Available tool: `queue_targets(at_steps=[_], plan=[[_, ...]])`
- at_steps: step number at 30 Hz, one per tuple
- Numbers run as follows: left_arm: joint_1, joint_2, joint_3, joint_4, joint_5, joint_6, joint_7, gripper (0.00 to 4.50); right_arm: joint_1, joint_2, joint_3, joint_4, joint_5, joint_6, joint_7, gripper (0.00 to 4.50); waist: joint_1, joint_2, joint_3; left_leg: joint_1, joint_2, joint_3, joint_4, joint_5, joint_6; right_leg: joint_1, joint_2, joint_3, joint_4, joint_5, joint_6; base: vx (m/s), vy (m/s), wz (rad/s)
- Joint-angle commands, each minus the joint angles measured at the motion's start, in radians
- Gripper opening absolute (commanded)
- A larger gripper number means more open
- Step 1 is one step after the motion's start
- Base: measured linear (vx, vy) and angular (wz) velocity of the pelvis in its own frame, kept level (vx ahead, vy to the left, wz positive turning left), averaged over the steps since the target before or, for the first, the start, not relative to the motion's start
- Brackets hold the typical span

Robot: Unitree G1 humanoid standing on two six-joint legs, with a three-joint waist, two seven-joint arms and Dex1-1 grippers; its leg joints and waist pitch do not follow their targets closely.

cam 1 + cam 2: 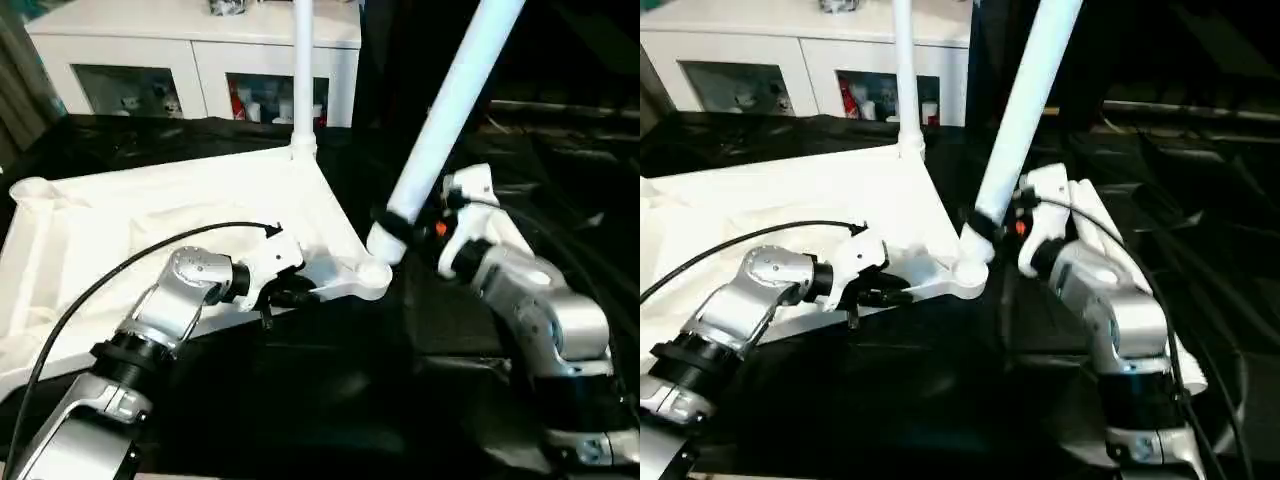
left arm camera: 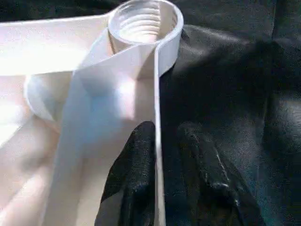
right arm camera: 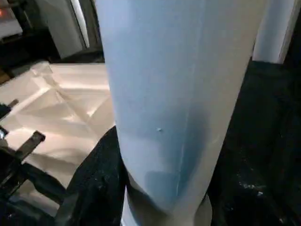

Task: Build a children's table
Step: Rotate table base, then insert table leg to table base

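The children's table top (image 1: 130, 220) lies upside down on the black work table. One white leg (image 1: 303, 70) stands upright in its far corner socket. My right gripper (image 1: 392, 222) is shut on a second leg (image 1: 450, 100), which is tilted with its lower end just over the near corner socket (image 1: 370, 275). In the left wrist view that threaded socket (image 2: 145, 19) is empty. My left gripper (image 2: 167, 129) straddles the top's thin rim (image 2: 157, 94) close to that socket. One finger (image 2: 134, 179) rests inside against the rim. The other finger (image 2: 207, 179) stands outside with a small gap.
A white glass-door cabinet (image 1: 200, 60) stands behind the work table. A black cable (image 1: 120, 265) runs along my left forearm over the table top. The black cover (image 1: 330, 400) stretches in front of the top and to the right, past my right arm.
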Motion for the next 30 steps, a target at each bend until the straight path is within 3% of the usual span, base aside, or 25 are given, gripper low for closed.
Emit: queue_targets(at_steps=[1,4,8,11,16,17,20,21,22,24,25,28,29,30], plan=[[-0.007,-0.011,0.011,-0.005,-0.031,0.022,-0.012,0.99,-0.006,-0.005,0.008,-0.02,0.006,0.019,0.005,1.89,0.0,-0.005,-0.07,0.01,0.008,0.004,-0.062,-0.221,-0.013,0.052,-0.045,0.032,-0.072,-0.246,-0.161,0.0,0.0,0.0],[-0.015,-0.015,-0.004,0.069,0.014,-0.039,0.023,0.99,0.007,0.013,0.02,-0.017,0.002,0.011,0.0,1.89,0.004,-0.018,-0.07,0.01,0.008,0.005,-0.061,-0.211,-0.002,0.051,-0.047,0.033,-0.075,-0.264,-0.148,0.0,0.0,0.0],[-0.023,-0.027,0.006,0.088,0.011,-0.034,0.048,0.99,0.007,0.026,0.026,-0.014,0.005,0.004,0.002,1.89,0.004,-0.012,-0.069,0.011,0.01,0.004,-0.062,-0.213,-0.006,0.048,-0.047,0.032,-0.072,-0.245,-0.156,0.0,0.0,0.0],[-0.026,-0.025,0.004,0.099,0.013,-0.04,0.045,0.99,0.003,0.026,0.028,-0.001,0.003,-0.002,0.004,1.89,0.005,-0.017,-0.068,0.009,0.009,0.003,-0.064,-0.222,-0.01,0.051,-0.049,0.032,-0.074,-0.267,-0.147,0.0,0.0,0.0],[-0.041,-0.023,0.006,0.131,0.011,-0.04,0.031,0.99,0.003,0.028,0.026,0.008,-0.002,-0.01,0.006,1.89,0.005,-0.008,-0.067,0.012,0.008,0.002,-0.065,-0.244,-0.018,0.048,-0.048,0.032,-0.079,-0.298,-0.138,0.0,0.0,0.0],[-0.041,-0.023,0.006,0.131,0.011,-0.04,0.031,0.81,0.003,0.028,0.026,0.008,-0.002,-0.01,0.006,1.89,0.005,-0.01,-0.067,0.012,0.009,0.002,-0.065,-0.245,-0.019,0.048,-0.049,0.032,-0.079,-0.295,-0.139,0.0,0.0,0.0],[-0.048,-0.019,-0.007,0.136,0.008,-0.024,0.0,0.63,0.01,0.025,0.029,0.008,-0.007,-0.016,0.004,1.89,0.006,-0.002,-0.069,0.012,0.009,0.0,-0.065,-0.248,-0.025,0.049,-0.049,0.032,-0.076,-0.277,-0.147,0.0,0.0,0.0],[-0.049,-0.018,-0.008,0.135,0.007,-0.014,-0.006,0.59,0.011,0.024,0.028,0.008,-0.007,-0.017,0.004,1.89,0.004,-0.005,-0.068,0.012,0.009,0.001,-0.065,-0.249,-0.025,0.049,-0.048,0.032,-0.078,-0.276,-0.148,0.0,0.0,0.0],[-0.05,-0.016,-0.011,0.135,0.007,-0.013,-0.012,0.59,0.011,0.023,0.028,0.008,-0.008,-0.018,0.004,1.89,0.006,0.004,-0.069,0.013,0.009,0.0,-0.065,-0.247,-0.026,0.049,-0.048,0.032,-0.075,-0.265,-0.154,0.0,0.0,0.0],[-0.053,-0.017,-0.012,0.137,0.006,-0.006,-0.015,0.32,0.011,0.021,0.026,0.009,-0.009,-0.02,0.002,1.89,0.005,-0.002,-0.071,0.012,0.008,0.001,-0.064,-0.241,-0.024,0.052,-0.047,0.032,-0.074,-0.241,-0.16,0.0,0.0,0.0],[-0.055,-0.017,-0.012,0.142,0.005,-0.006,-0.017,0.26,0.01,0.021,0.023,0.01,-0.01,-0.02,-0.001,1.89,0.006,0.01,-0.071,0.013,0.008,-0.001,-0.064,-0.237,-0.027,0.052,-0.047,0.032,-0.07,-0.225,-0.167,0.0,0.0,0.0],[-0.057,-0.015,-0.01,0.15,0.001,-0.005,-0.027,0.08,0.004,0.024,0.017,0.021,-0.015,-0.004,-0.02,1.89,0.004,0.005,-0.072,0.012,0.007,0.0,-0.063,-0.238,-0.029,0.054,-0.045,0.031,-0.07,-0.199,-0.177,0.0,0.0,0.0],[-0.056,-0.012,-0.011,0.149,0.001,-0.008,-0.034,0.08,-0.001,0.023,0.021,0.032,-0.023,-0.007,-0.024,1.89,0.003,0.011,-0.072,0.013,0.007,0.0,-0.063,-0.241,-0.031,0.053,-0.044,0.031,-0.071,-0.19,-0.181,0.0,0.0,0.0],[-0.054,-0.009,-0.011,0.146,-0.003,-0.005,-0.046,0.08,-0.005,0.019,0.03,0.042,-0.031,-0.016,-0.015,1.89,0.002,0.007,-0.072,0.012,0.006,0.0,-0.063,-0.242,-0.031,0.055,-0.044,0.031,-0.07,-0.188,-0.184,0.0,0.0,0.0]])
